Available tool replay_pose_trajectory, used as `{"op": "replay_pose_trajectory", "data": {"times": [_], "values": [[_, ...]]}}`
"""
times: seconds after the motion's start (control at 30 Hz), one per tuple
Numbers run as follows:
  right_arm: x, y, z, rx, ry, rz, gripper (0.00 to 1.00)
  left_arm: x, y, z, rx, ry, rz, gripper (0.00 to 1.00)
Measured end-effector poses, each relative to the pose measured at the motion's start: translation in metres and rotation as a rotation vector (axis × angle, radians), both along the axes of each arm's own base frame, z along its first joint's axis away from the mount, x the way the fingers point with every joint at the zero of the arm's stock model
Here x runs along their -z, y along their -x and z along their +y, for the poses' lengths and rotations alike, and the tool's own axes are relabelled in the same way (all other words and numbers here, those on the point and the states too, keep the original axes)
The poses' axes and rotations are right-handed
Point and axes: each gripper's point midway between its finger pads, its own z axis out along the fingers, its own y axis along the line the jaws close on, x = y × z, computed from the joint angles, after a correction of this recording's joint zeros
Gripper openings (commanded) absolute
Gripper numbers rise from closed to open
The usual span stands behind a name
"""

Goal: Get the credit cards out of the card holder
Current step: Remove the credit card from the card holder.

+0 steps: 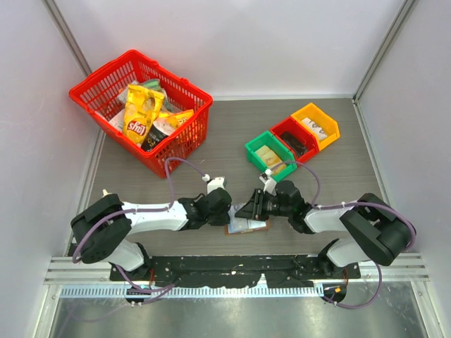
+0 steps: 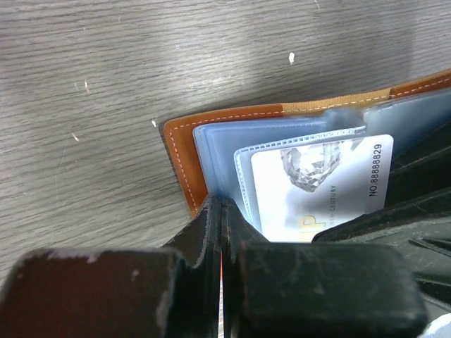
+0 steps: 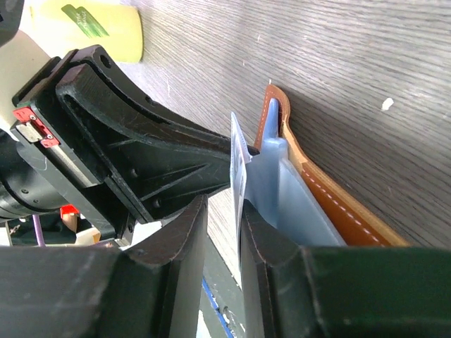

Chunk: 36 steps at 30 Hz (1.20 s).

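The card holder (image 1: 246,226) lies open on the table between the two arms, brown leather with pale blue-grey sleeves. My left gripper (image 1: 227,209) is shut on the near left edge of the card holder (image 2: 183,151), with the fingertips (image 2: 211,211) pressed together over a sleeve. A white card (image 2: 317,183) printed with a diamond sits in a clear sleeve. My right gripper (image 1: 252,208) comes from the right. Its jaws (image 3: 222,211) stand apart around the raised edge of a card (image 3: 238,162), which leans on the right finger. The brown panel (image 3: 331,204) lies behind it.
A red basket (image 1: 180,144) with yellow snack bags stands at the back left. Green (image 1: 254,148), red (image 1: 292,137) and orange (image 1: 317,121) bins sit in a row at the back right; the green one holds tan flat pieces. A pale yellow patch (image 3: 106,28) shows beyond the left gripper.
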Motion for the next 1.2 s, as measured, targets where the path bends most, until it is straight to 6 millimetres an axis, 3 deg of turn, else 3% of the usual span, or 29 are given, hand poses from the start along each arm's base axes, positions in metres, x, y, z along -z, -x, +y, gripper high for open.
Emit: {"op": "replay_pose_trajectory", "data": {"times": [0.37,0.47,0.63,0.83,1.03,1.2], "values": [[0.014,0.002,-0.024,0.025,0.013,0.046,0.22,0.0,-0.001,-0.002,-0.001,0.002,0.0,0.0],[0.015,0.001,-0.03,0.029,0.017,0.048,0.16,0.0,-0.001,-0.002,-0.001,0.002,0.0,0.0],[0.014,-0.003,-0.037,0.036,0.026,0.026,0.16,0.0,-0.001,-0.002,-0.001,0.002,0.0,0.0],[0.017,-0.005,-0.047,0.049,0.053,0.022,0.01,0.0,-0.001,-0.002,-0.002,0.004,-0.001,0.0],[0.014,-0.004,-0.059,0.065,0.089,0.005,0.01,-0.001,-0.002,-0.001,-0.005,0.012,-0.006,0.0],[-0.001,-0.005,-0.071,0.108,0.128,-0.06,0.01,-0.001,-0.002,0.003,-0.01,0.01,-0.011,0.0]]}}
